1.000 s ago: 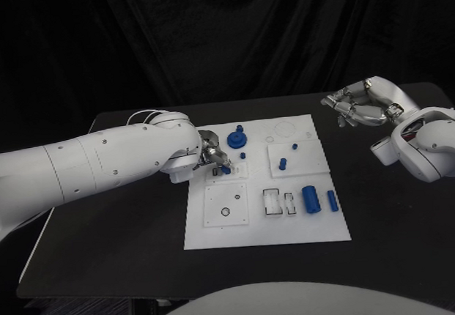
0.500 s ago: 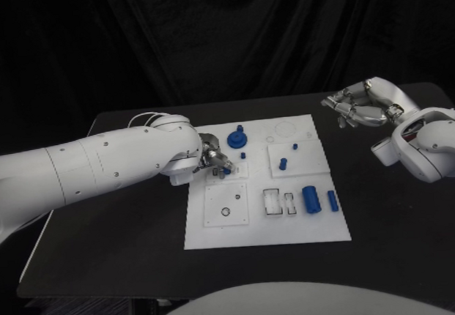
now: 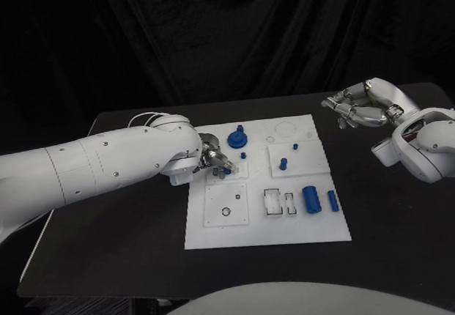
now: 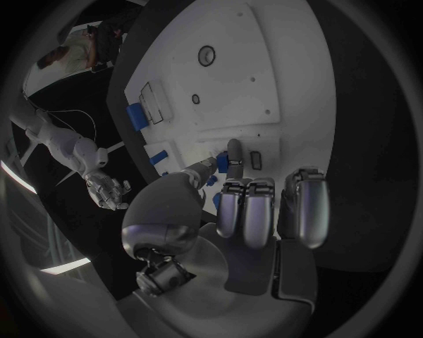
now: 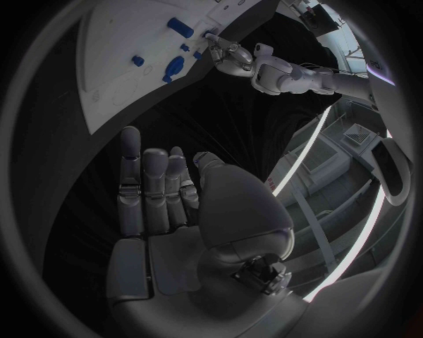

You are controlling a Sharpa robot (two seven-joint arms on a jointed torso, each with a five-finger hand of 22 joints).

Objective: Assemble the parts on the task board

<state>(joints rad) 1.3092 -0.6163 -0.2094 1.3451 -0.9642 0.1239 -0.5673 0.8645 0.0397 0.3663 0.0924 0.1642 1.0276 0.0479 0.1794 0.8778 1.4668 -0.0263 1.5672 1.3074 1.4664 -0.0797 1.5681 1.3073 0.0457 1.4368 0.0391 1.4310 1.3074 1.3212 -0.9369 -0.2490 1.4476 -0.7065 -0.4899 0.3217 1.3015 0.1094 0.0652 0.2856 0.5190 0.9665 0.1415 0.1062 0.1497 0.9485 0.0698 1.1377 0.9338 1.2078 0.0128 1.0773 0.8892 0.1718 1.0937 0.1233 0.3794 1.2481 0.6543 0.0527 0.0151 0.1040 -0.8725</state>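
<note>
Pinching a small blue part (image 3: 226,170) between thumb and finger, the left hand (image 3: 209,161) is held right over the board (image 3: 265,232), while the right hand (image 3: 358,107), empty with fingers loosely apart, is kept well away.

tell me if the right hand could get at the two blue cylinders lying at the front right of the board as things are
Probably yes. The right hand hovers open off the task board's far right corner, and the two blue cylinders lie on that same side. The left hand works farther left, so nothing blocks the path.
</note>
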